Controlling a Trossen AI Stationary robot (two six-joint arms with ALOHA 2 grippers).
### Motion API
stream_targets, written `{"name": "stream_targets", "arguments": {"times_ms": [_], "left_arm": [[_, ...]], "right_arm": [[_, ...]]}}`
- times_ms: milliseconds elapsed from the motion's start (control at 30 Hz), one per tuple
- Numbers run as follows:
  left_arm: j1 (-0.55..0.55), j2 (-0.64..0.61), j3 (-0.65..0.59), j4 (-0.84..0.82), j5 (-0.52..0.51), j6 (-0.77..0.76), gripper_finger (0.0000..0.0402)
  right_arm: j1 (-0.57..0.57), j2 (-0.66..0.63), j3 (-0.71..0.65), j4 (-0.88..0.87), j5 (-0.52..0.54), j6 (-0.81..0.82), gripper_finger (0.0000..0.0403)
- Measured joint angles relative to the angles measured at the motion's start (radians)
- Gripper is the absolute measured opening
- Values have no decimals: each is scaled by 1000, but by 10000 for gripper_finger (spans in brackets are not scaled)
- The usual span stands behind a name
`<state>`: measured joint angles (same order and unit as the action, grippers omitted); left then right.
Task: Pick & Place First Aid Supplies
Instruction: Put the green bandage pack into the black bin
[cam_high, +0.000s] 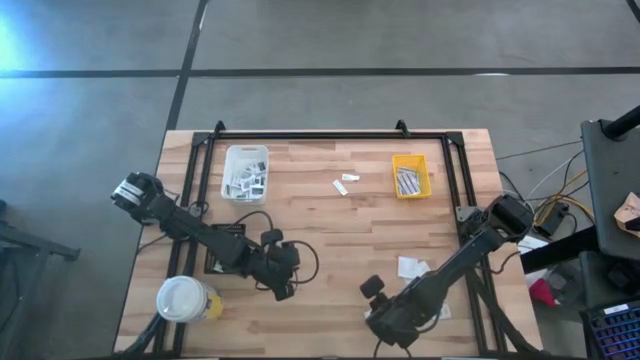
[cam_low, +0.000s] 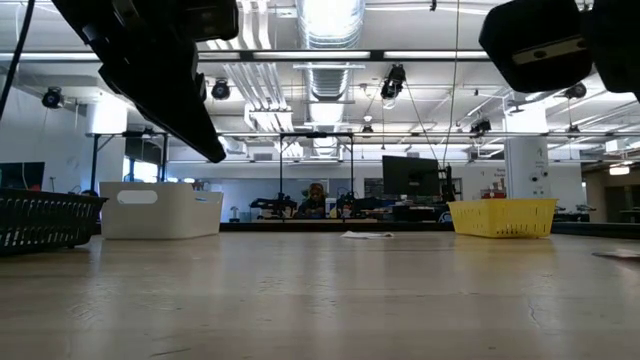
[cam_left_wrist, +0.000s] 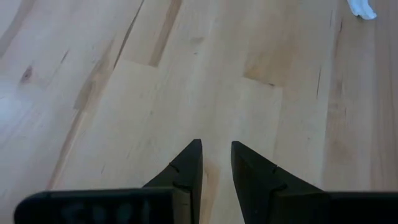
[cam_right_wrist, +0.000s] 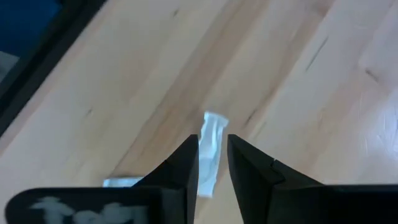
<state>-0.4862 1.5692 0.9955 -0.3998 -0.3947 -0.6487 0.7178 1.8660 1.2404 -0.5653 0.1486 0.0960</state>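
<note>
1. The right gripper (cam_right_wrist: 212, 160) sits over the near right part of the wooden table (cam_high: 330, 230). Its fingers stand a narrow gap apart. A small white packet (cam_right_wrist: 210, 152) shows in that gap; whether the fingers touch it or it lies on the wood below cannot be told.
2. A second white piece (cam_right_wrist: 123, 182) lies just beside the right gripper's finger, on the table.
3. The left gripper (cam_left_wrist: 216, 163) hangs over bare wood at the near left centre. Its fingers are slightly parted and hold nothing. One white scrap (cam_left_wrist: 360, 7) lies well apart from it.
4. Two small white pieces (cam_high: 345, 183) lie on the table centre, between the white tray (cam_high: 262, 152) and the yellow tray (cam_high: 410, 158).
5. The white tray, at the far left, holds several white packets with dark patches (cam_high: 245, 184). The yellow tray, at the far right, holds grey striped strips (cam_high: 407, 180).
6. White packets (cam_high: 411, 267) lie on the table beside the right arm.
7. A white-topped yellow cup (cam_high: 186, 299) stands at the near left corner, near the left arm.
8. Nothing stands between either gripper and the trays.
</note>
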Motion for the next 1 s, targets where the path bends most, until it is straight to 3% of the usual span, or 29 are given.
{"name": "stream_targets", "arguments": {"times_ms": [367,1000], "left_arm": [[0,0,-1,-1,0,0,78],[2,0,-1,-1,-6,4,78]], "right_arm": [[-12,0,-105,174,-71,-4,81],[-24,-1,-239,336,-56,72,81]]}}
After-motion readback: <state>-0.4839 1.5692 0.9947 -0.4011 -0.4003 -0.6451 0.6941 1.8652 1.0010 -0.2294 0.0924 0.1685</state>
